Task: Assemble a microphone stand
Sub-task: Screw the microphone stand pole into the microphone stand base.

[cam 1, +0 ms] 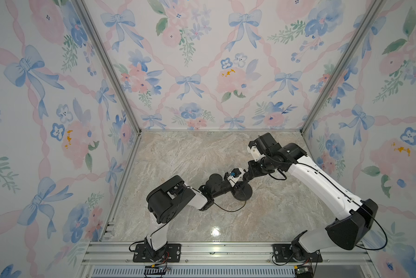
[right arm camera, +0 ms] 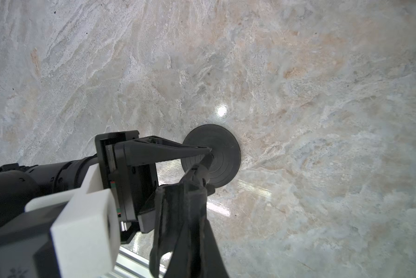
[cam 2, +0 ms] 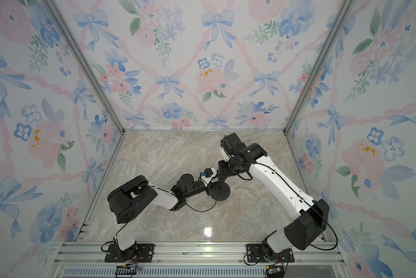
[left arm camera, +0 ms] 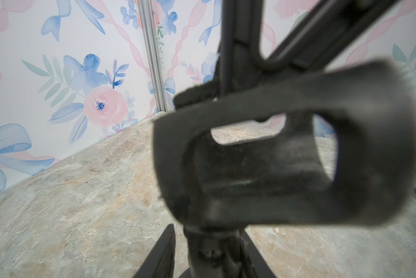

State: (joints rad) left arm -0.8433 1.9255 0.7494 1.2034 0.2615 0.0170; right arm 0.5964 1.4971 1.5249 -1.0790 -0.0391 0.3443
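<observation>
My right gripper point(right arm camera: 186, 195), reaching in from two o'clock, is pinched shut on the clip head point(left arm camera: 286, 168). My left gripper point(left arm camera: 207, 238), from eight o'clock, straddles the rod point(right arm camera: 203, 166) with its fingers narrowly parted. The rod stands in the disc base point(right arm camera: 222, 144), mid-table point(cam 1: 274, 211).

Floral bow-patterned walls point(cam 1: 202, 60) enclose a glossy marble-look floor point(cam 1: 178, 156) edged by aluminium rails point(cam 1: 214, 250).

Tabletop point(cam 1: 178, 156): marble-patterned, beige and grey, glossy, with a bright glare spot point(cam 1: 215, 232) near the front edge.
Walls point(cam 1: 202, 60): on three sides, papered with pink flowers, blue bows and pink ribbons.
Aluminium posts point(cam 1: 108, 65): one rising from each back corner.
Aluminium rail point(cam 1: 226, 250): along the front.
Slotted grille point(cam 1: 202, 272): just outside the rail.
</observation>
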